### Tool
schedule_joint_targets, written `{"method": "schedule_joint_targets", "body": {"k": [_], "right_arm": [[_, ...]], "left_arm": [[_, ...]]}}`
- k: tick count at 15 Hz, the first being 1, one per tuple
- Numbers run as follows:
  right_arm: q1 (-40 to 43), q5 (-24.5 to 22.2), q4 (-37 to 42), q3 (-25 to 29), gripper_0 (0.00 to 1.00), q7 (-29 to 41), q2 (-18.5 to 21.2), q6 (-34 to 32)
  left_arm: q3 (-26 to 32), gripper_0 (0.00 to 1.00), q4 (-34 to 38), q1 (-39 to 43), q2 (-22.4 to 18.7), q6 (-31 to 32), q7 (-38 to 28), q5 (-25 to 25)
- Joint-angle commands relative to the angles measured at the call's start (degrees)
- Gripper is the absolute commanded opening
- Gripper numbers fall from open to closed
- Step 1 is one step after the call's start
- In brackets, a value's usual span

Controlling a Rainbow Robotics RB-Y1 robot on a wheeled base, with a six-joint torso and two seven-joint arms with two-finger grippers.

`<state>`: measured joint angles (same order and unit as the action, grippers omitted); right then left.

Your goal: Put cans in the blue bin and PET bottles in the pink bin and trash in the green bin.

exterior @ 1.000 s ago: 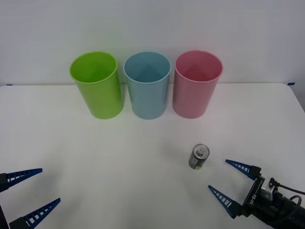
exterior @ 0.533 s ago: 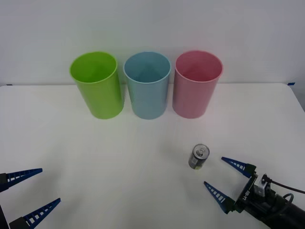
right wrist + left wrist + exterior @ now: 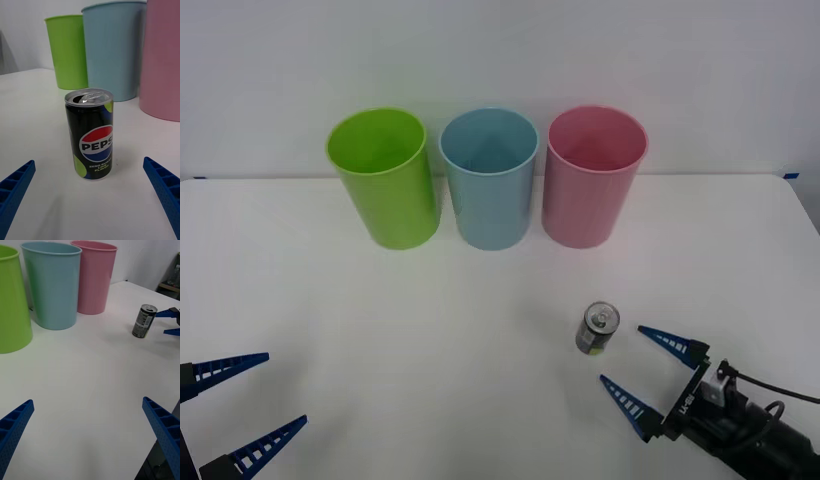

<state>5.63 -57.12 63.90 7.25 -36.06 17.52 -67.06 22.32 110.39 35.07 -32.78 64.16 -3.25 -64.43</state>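
Observation:
A small dark can point(image 3: 598, 329) with a silver top stands upright on the white table, right of centre. My right gripper point(image 3: 621, 353) is open just to the can's right and nearer the front edge, its blue fingers point(image 3: 163, 185) apart and not touching the can point(image 3: 92, 135). Along the back stand the green bin point(image 3: 383, 180), the blue bin point(image 3: 490, 180) and the pink bin point(image 3: 592, 180), all upright in a row. My left gripper point(image 3: 286, 388) rests open at the front left, holding nothing. The left wrist view takes in the can point(image 3: 144, 321) beyond open tabletop.
The white table point(image 3: 430, 320) runs back to a pale wall behind the bins. Its right edge lies near the far right. Wide bare tabletop separates the can from the bins and from my left gripper.
My right gripper has slid left and forward toward the can, still open. The can, the bins and the left arm have not moved.

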Motion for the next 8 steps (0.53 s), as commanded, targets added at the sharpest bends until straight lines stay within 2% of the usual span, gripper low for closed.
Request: {"method": "schedule_joint_targets", "body": {"k": [1, 8], "right_arm": [[-0.3, 0.0, 0.0, -0.6, 1.00, -0.2, -0.7, 1.0], [-1.4, -0.2, 0.0, -1.5, 1.00, -0.3, -2.1, 3.4]], "left_arm": [[0.0, 1.00, 0.0, 0.0, 0.0, 0.0, 0.0, 0.0], [0.0, 1.00, 0.0, 0.0, 0.0, 0.0, 0.0, 0.0]]}}
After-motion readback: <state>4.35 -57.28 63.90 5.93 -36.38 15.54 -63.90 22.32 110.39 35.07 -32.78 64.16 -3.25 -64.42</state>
